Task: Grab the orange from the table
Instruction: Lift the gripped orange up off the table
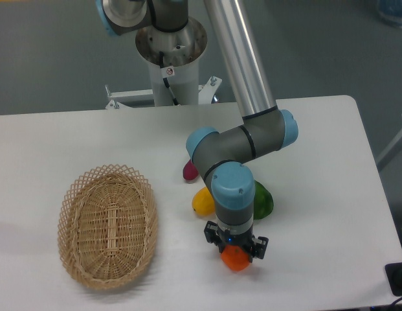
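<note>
A grey floor lies behind the white surface (pixel 330 194), and the arm's pedestal stands at its far edge. On the left of the surface sits an oval wicker basket (pixel 107 225), with nothing visible inside it. Near the middle lies a small cluster of produce: a dark pink piece (pixel 189 172) farthest back, a yellow fruit (pixel 202 203) in front of it, and a green vegetable (pixel 263 201) to the right, partly hidden by the arm's wrist.

The orange (pixel 235 260) lies at the near side of that cluster, close to the front edge of the surface and apart from the yellow fruit. The gripper (pixel 236 247) points straight down over it, its black body covering only the fruit's back edge so that most of it shows. The jaws appear to sit on either side of the orange, but from this angle I cannot tell whether they are clamped on it or just bracketing it.

As for progress, the approach and descent look complete. The orange seems to rest on the surface, so the firm closing, if not yet made, and the lift remain.
</note>
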Controlling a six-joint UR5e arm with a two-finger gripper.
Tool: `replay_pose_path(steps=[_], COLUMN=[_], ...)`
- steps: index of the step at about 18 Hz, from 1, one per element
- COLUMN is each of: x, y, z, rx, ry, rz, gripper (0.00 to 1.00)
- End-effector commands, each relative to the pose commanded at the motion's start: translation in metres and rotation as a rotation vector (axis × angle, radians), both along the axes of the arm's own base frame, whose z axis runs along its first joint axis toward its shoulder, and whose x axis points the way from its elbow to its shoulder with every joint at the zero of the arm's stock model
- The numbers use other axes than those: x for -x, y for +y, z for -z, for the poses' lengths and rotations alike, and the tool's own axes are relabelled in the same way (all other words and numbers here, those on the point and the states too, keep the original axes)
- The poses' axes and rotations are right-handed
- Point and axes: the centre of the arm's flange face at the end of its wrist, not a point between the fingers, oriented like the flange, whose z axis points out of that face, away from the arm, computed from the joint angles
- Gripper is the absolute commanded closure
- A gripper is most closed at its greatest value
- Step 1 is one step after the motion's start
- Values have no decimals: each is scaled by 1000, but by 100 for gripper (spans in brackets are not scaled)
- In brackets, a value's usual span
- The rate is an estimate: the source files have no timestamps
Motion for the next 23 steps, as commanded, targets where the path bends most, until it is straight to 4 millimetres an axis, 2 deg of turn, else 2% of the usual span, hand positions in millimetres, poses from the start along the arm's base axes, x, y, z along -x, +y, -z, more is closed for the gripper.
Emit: replay_pose_path(steps=[5, 8, 10, 11, 13, 15, 18, 22, 23], x=[2, 5, 6, 5, 6, 7, 4, -7, -9], y=[3, 6, 5, 5, 5, -1, -4, -12, -14], z=[-9, -32, -47, -52, -63, -86, -111, -131, -141], rx=[-14, -68, -104, -106, -111, -128, -147, -130, -130], ry=[12, 14, 8, 14, 34, 56, 83, 68, 70], rz=[13, 8, 18, 27, 41, 58, 85, 94, 103], gripper=[37, 41, 38, 31, 32, 33, 33, 35, 35])
